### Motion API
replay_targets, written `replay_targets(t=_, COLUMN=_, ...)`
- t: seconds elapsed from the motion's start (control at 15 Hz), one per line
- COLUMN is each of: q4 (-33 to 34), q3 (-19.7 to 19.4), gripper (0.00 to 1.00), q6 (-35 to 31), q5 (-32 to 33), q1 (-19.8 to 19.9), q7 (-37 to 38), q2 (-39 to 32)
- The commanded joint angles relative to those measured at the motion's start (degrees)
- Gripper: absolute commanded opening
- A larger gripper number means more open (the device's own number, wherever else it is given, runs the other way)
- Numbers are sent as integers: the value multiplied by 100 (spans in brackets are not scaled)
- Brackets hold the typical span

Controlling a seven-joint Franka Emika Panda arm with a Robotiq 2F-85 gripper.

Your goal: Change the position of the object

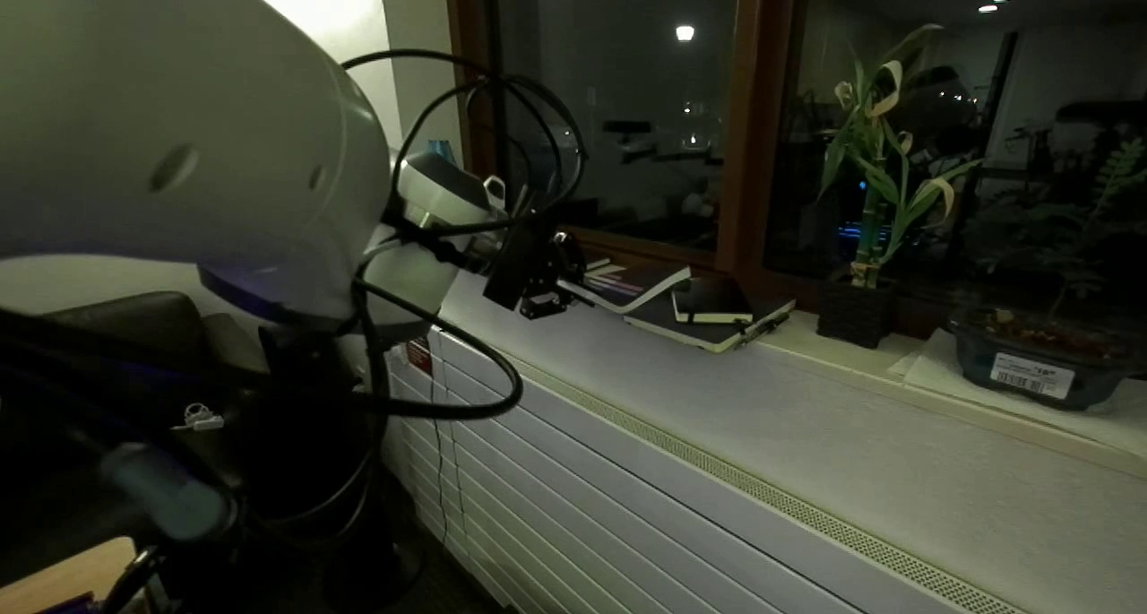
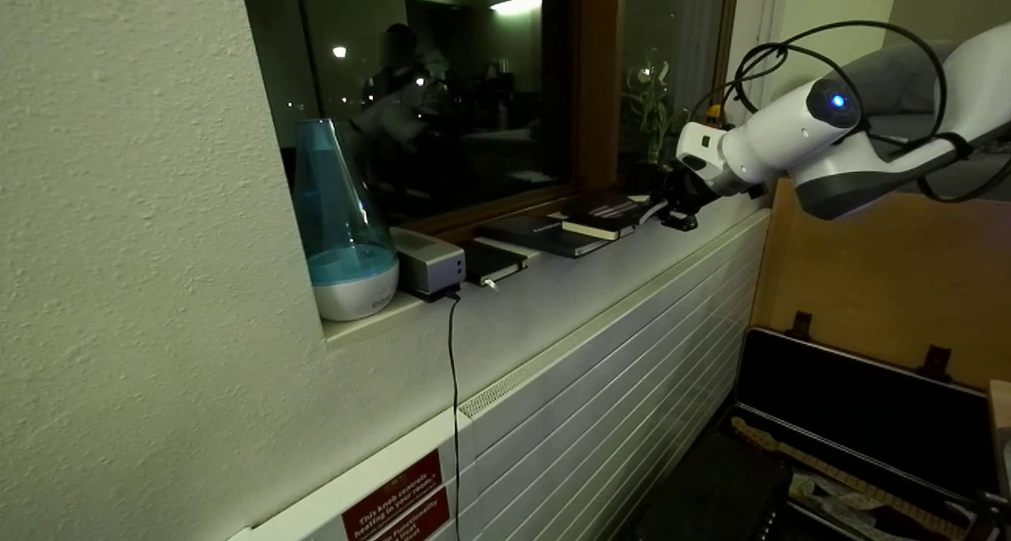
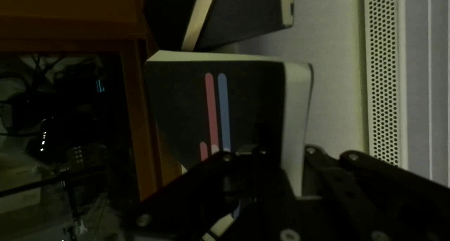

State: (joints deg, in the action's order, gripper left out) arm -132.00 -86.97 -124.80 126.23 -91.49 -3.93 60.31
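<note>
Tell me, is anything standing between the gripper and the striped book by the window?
Nothing visible: in the wrist view, the gripper is closed on the edge of the striped book. A dark notebook lies beyond its far end.

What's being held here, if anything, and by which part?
The dark striped book, pinched by its pale page edge on the side away from the window.
</note>
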Motion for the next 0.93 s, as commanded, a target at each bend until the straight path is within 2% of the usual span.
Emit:
replay_targets(t=0.0, q4=111, q3=-41, gripper=3, q6=198, q5=-815, q1=-116, q7=125, q2=-585)
replay_targets(t=0.53, q4=489, q3=-78, gripper=3, q6=240, q5=-1818, q1=-384, q7=55, q2=-970)
replay_targets(t=0.87, q4=589, q3=-100, gripper=3, q6=187, q5=-2164, q1=-453, q7=50, q2=-1188)
